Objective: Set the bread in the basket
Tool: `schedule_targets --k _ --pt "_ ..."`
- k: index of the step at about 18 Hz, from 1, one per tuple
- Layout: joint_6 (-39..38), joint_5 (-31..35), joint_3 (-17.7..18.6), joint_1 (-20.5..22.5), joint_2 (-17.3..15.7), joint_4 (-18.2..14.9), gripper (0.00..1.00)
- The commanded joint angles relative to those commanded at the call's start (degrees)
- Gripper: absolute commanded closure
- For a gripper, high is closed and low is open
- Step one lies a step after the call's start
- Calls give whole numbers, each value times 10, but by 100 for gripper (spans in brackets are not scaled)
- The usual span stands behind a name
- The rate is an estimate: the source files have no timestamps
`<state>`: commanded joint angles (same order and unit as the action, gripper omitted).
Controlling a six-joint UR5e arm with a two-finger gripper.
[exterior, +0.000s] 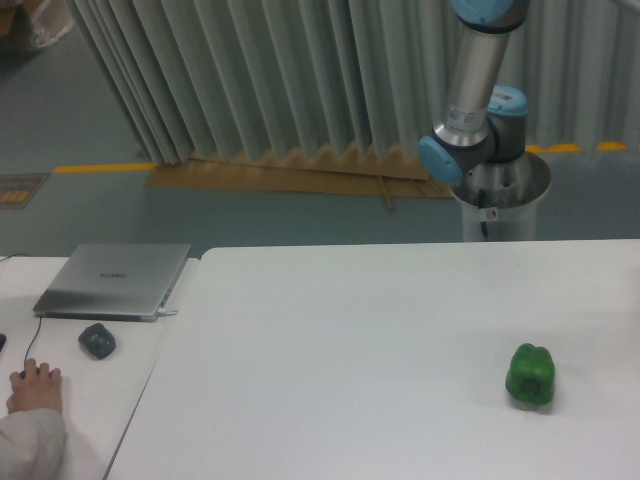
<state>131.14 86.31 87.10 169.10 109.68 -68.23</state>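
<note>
- Fixed camera, robot: you have only the lower part of the arm (470,110) in frame, at the far right behind the surface (380,350). It rises from its pedestal (497,205) and leaves the picture at the top edge. The pincer is out of view, so its state cannot be reported as open, closed or holding anything.
- Fixed camera, task items: neither the bread nor the basket appears anywhere in the frame. Treat both as unlocated; they may sit beyond the right or near edge, but the picture does not confirm that.
- Fixed camera, other items: a glossy green pepper (530,376) stands alone on the near right of the surface. It is not the target. To the left, on a separate desk (60,400), lie a closed laptop (113,281), a small dark object (97,341) and a person's hand (33,387) on a mouse.
- Judgement, step in hand: the placing appears not yet visibly under way here, or is proceeding off frame; progress cannot be rated from this view.
- Judgement, doing it well: confirm the loaf by its orange-golden, rough crust before you commit the pincer, and keep well apart from the pepper. Approach from above, grip across the narrower width, and lift fully before travelling to the basket.
- Risk: a crusty loaf may slip or crumble under a hard squeeze, so close gently.
</note>
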Motion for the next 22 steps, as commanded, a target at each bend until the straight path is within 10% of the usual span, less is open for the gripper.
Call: schedule_targets --k 17,22 --pt "19 -1 -40 36 33 50 72" --pt "15 -3 -36 36 34 56 0"
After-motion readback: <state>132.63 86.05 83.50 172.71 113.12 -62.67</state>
